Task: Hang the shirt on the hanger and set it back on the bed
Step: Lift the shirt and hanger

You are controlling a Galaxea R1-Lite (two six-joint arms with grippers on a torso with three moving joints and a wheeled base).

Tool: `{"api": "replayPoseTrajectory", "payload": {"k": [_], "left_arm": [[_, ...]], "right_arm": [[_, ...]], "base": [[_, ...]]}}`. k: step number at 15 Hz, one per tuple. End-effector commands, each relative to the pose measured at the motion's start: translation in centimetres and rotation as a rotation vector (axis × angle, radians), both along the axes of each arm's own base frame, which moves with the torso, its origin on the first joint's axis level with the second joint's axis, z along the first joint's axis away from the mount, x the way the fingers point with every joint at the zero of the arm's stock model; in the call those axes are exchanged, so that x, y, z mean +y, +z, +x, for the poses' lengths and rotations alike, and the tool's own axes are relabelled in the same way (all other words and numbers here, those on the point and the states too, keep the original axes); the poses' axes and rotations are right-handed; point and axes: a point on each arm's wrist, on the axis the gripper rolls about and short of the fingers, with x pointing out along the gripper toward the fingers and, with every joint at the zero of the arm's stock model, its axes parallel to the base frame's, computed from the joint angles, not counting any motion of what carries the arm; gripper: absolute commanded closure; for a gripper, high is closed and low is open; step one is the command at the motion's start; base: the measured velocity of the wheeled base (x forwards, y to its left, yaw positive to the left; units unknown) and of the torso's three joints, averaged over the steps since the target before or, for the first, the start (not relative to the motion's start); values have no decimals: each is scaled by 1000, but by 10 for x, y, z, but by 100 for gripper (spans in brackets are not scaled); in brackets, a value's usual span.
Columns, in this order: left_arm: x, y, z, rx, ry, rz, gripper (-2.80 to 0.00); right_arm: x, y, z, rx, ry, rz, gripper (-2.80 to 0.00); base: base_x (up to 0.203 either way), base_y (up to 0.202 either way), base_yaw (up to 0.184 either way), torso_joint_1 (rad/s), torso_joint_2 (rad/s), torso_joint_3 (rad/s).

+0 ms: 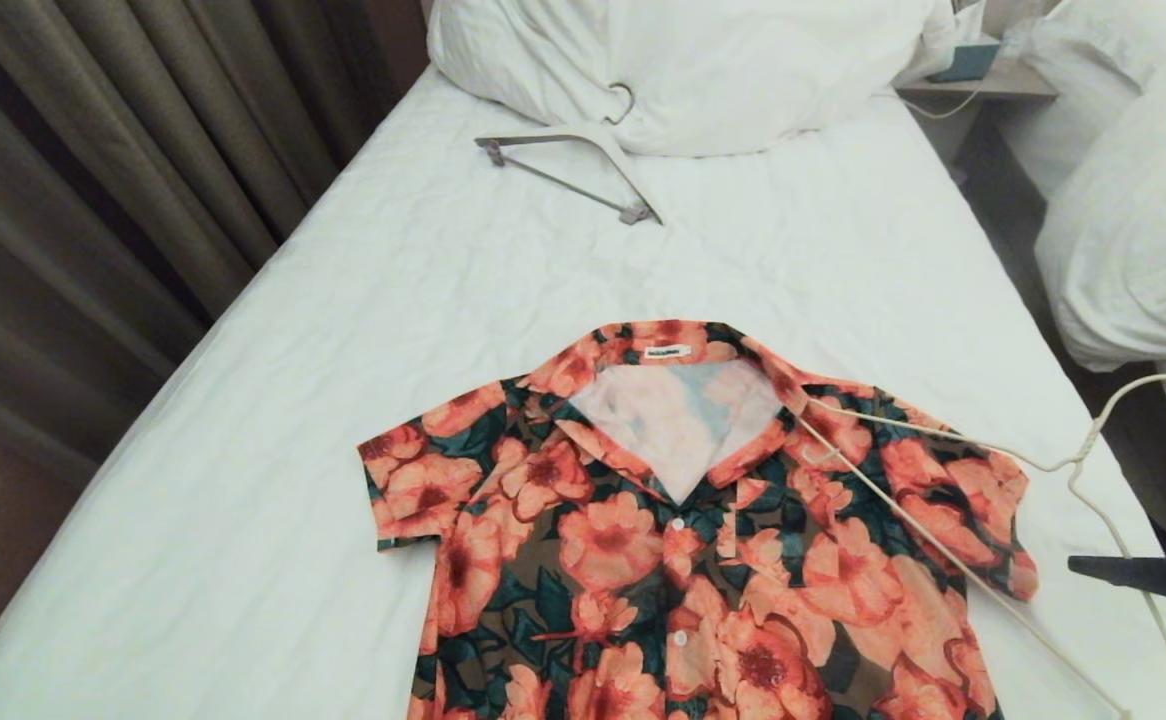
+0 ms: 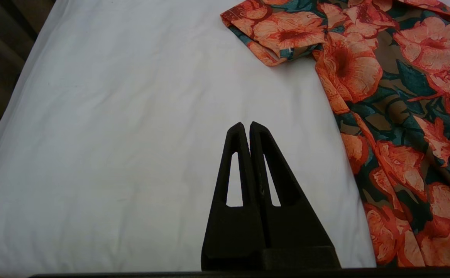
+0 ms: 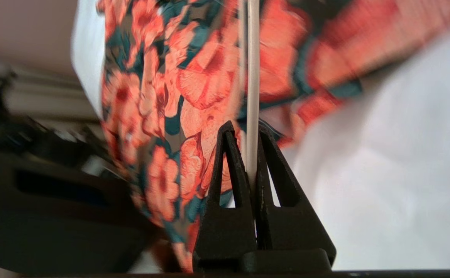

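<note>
The flowered shirt (image 1: 663,540) lies flat, front up and collar open, on the white bed (image 1: 343,330). The thin cream hanger (image 1: 903,515) slants across the shirt's right shoulder, its hook out past the sleeve. My right gripper (image 1: 1078,566) comes in from the right edge beside that sleeve. In the right wrist view it (image 3: 248,129) is shut on the hanger's wire (image 3: 252,77), with the shirt (image 3: 194,85) behind. My left gripper (image 2: 247,125) is shut and empty over bare sheet (image 2: 132,135), to the left of the shirt (image 2: 402,96).
A thicker white hanger with a grey bar (image 1: 568,165) lies near the duvet heap (image 1: 703,60) at the bed's head. Curtains (image 1: 93,200) hang along the left side. A nightstand (image 1: 983,75) and a neighbouring bed (image 1: 1133,250) stand on the right.
</note>
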Motion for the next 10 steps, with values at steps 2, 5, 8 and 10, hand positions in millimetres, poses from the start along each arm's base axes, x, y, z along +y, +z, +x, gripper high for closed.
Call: {"api": "replayPoseTrajectory", "payload": {"k": [2, 5, 8, 10], "left_arm": [[0, 0, 0, 0, 0, 0, 0], [0, 0, 0, 0, 0, 0, 0], [0, 0, 0, 0, 0, 0, 0], [0, 0, 0, 1, 0, 0, 0]], "right_arm": [[17, 18, -6, -139, 77, -80, 0], [38, 33, -2, -266, 192, -147, 0], [57, 47, 12, -377, 297, -188, 0], [70, 52, 15, -438, 362, -204, 0]], "base": [[0, 0, 0, 0, 0, 0], [0, 0, 0, 0, 0, 0], [0, 0, 0, 0, 0, 0], [0, 0, 0, 0, 0, 0]]}}
